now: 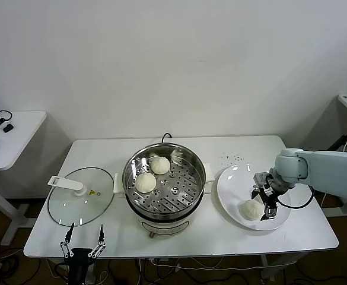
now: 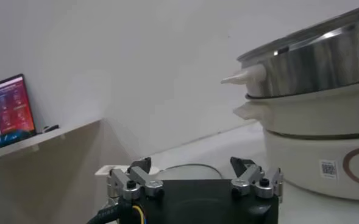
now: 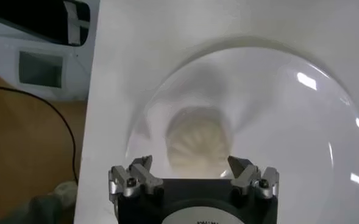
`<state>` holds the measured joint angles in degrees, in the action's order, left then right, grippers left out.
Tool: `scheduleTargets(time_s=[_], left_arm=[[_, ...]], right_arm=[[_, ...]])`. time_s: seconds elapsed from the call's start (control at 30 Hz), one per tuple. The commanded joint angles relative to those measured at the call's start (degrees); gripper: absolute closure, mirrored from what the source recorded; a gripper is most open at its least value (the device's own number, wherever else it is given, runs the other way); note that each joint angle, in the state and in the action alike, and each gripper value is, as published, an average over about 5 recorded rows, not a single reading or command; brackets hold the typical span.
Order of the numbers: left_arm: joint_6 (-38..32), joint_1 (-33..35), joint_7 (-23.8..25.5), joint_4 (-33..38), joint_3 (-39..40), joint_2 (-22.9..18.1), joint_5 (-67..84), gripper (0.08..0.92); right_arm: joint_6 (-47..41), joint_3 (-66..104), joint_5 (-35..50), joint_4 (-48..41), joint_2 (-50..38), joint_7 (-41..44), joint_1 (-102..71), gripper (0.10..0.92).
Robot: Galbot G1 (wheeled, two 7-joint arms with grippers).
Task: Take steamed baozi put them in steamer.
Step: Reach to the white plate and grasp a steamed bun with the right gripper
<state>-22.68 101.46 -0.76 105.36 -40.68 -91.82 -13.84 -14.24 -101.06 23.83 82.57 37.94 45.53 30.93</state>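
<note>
The steamer (image 1: pixel 191 193) stands mid-table, a shiny steel pot with a perforated tray. Two steamed baozi (image 1: pixel 145 182) (image 1: pixel 159 165) lie on that tray. One more baozi (image 1: pixel 250 209) rests on the white plate (image 1: pixel 232 184) at the right. My right gripper (image 1: pixel 267 202) hovers open just above that bun. In the right wrist view the pleated baozi (image 3: pixel 197 143) lies just ahead of the open gripper (image 3: pixel 191 165), untouched. My left gripper (image 1: pixel 84 242) is parked open at the table's front edge.
A round glass lid (image 1: pixel 81 196) with a white handle lies flat left of the steamer. In the left wrist view the steamer (image 2: pixel 325 67) rises to one side of the left gripper (image 2: pixel 191 164). A side desk (image 1: pixel 13 136) stands far left. The plate sits near the table's right front corner.
</note>
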Motion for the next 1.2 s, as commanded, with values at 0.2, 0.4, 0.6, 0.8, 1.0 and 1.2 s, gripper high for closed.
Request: scheduleTargets(time_s=[0.2,0.4,0.6,0.8,1.0,1.2], left_arm=[[-0.2,0.1,-0.2,0.1,0.2,0.0,-0.3,0.177],[-0.4,0.3,-0.3,-0.1,0.1,0.0,-0.3,0.177],[-0.3,0.1,-0.3,0.0,0.0,0.0,-0.3,0.177],[-0.3,0.0,-0.3,-0.1,0.1,-0.1,-0.4,0.177],[-0.2,0.0,-0.3,-0.1,0.0,-0.2,-0.4,0.177],[-0.2,-0.1,-0.3,-0.1,-0.1,-0.2,-0.5,0.177]], right_arm=[[0.3,5.6,-3.1,-1.7,-0.1,-1.5,-5.8,0.203],[0.2,6.0,-3.6,-1.8,-0.3,-1.6,-6.6,0.203],[0.1,6.3,-3.8,-2.2,-0.3,-1.3,-6.7,0.203],[0.1,6.5,-3.7,-2.4,-0.1,-0.9,-6.6,0.274],[0.1,6.3,-3.5,-2.3,0.2,-0.7,-5.8,0.402],[0.8,3.4,-3.2,-0.1,-0.2,0.0,-0.9,0.414]])
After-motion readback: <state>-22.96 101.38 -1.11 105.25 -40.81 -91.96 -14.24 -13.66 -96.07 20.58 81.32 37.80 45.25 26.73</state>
